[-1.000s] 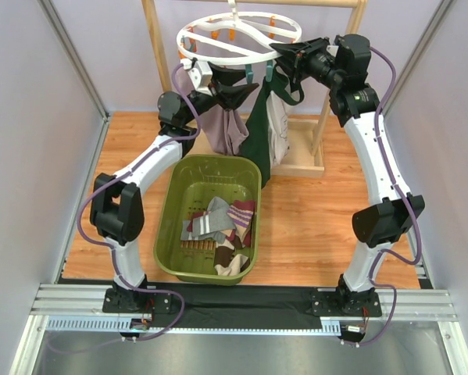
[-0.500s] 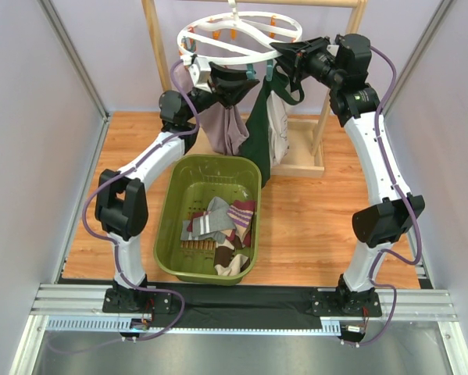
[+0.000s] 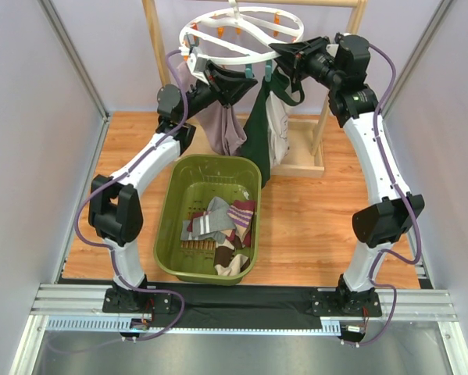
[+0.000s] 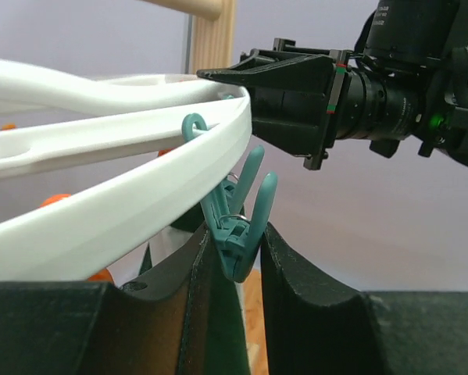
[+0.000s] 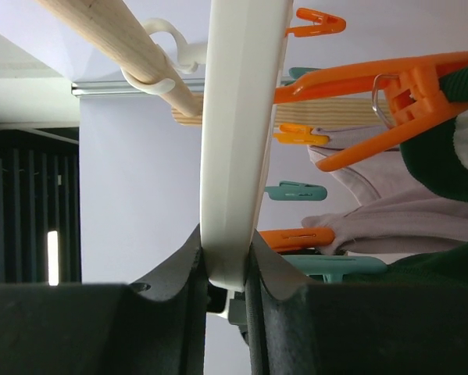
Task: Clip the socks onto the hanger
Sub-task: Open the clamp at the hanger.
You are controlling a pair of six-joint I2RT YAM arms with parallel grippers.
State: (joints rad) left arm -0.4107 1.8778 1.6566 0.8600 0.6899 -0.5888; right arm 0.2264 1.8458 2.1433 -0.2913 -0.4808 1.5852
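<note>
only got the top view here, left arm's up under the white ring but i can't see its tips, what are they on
Observer: In the left wrist view the left fingers are shut on a teal clip that hangs from the rim of the hanger, with one finger against each side of it. I cannot tell whether the clip's mouth is open.
Operator: ok and is the right arm actually holding the hanger or just near it
Observer: It is holding it. In the right wrist view the right fingers are shut on a white bar of the hanger, which runs straight up from between them.
</note>
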